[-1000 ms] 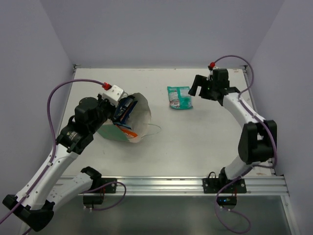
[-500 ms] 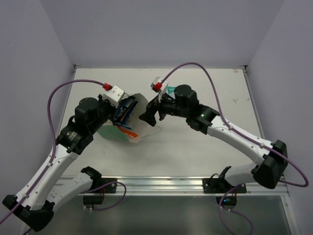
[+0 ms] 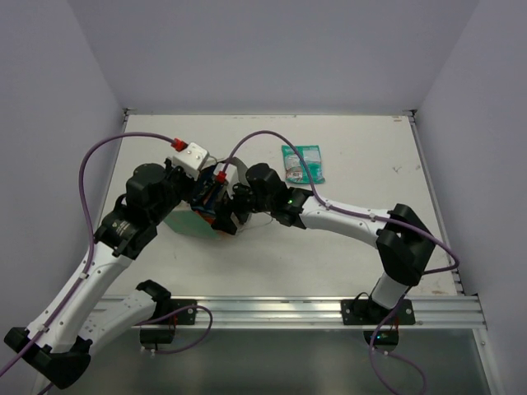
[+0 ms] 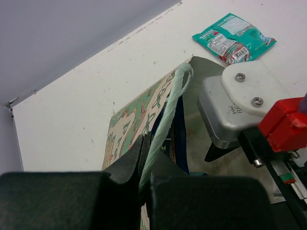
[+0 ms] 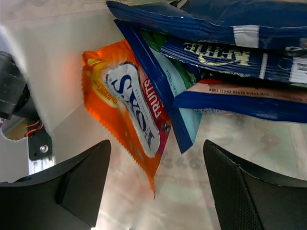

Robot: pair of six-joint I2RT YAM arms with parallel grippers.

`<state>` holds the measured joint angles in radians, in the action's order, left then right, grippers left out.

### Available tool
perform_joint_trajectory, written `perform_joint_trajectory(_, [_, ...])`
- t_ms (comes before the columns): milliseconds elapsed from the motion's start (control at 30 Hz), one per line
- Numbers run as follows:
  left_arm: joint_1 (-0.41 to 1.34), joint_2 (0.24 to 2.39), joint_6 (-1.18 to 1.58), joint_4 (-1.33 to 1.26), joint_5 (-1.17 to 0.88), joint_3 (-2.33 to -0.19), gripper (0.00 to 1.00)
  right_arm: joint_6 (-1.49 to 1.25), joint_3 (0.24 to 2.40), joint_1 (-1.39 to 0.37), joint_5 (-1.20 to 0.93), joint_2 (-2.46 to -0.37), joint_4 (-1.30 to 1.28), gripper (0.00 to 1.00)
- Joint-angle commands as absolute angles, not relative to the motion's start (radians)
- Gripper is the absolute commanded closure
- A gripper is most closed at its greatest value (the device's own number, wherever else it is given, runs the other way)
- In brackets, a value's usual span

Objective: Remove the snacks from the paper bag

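Note:
The paper bag (image 3: 181,224) lies on its side, mouth toward the right. My left gripper (image 3: 196,192) is shut on its mint-green cord handle, holding the mouth open; the patterned side (image 4: 128,127) shows beside it. My right gripper (image 3: 224,214) is open and empty inside the bag mouth. In the right wrist view its fingers (image 5: 79,184) flank the tip of the orange packet (image 5: 127,112), with several blue packets (image 5: 216,55) stacked behind on the white inside (image 5: 48,72). One teal-green packet (image 3: 302,163) lies out on the table, also in the left wrist view (image 4: 235,38).
The right arm's white wrist camera housing (image 4: 242,103) and red connector (image 4: 283,129) sit close over the bag mouth. Purple cables (image 3: 107,152) loop above both arms. The table's back edge (image 3: 263,113) meets the wall.
My right arm swung from the far right, past the teal-green packet, leftward into the bag mouth. The left gripper and bag stayed put.

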<state>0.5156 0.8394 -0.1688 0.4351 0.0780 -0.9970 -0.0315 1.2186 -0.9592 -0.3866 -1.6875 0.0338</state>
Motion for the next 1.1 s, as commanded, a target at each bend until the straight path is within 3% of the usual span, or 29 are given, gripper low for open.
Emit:
perform_joint_trajectory(0, [0.508, 0.841, -0.14, 0.397, 0.066, -1.051, 1.0, -0.014, 1.262, -0.968, -0.429, -1.729, 0.138, 0.2])
perform_joint_trajectory(233, [0.509, 0.841, -0.12, 0.399, 0.069, -1.043, 1.0, -0.044, 1.279, -0.976, -0.475, -1.766, 0.178, 0.38])
perform_joint_trajectory(333, [0.508, 0.838, -0.12, 0.403, 0.081, -1.034, 1.0, -0.034, 1.278, -0.976, -0.482, -1.738, 0.166, 0.68])
perform_joint_trajectory(367, [0.509, 0.835, -0.12, 0.403, 0.084, -1.032, 1.0, -0.032, 1.272, -0.976, -0.477, -1.726, 0.155, 0.88])
perform_joint_trajectory(433, [0.508, 0.825, -0.124, 0.406, 0.095, -1.025, 1.0, -0.034, 1.259, -0.976, -0.459, -1.671, 0.155, 1.0])
perform_joint_trajectory(767, [0.509, 0.796, -0.156, 0.425, 0.129, -1.003, 1.0, -0.008, 1.236, -0.969, -0.37, -1.402, 0.081, 1.0])
perform_joint_trajectory(1067, [0.508, 0.788, -0.156, 0.407, 0.13, -0.974, 1.0, -0.031, 1.287, -0.872, -0.282, -1.293, 0.02, 1.0])
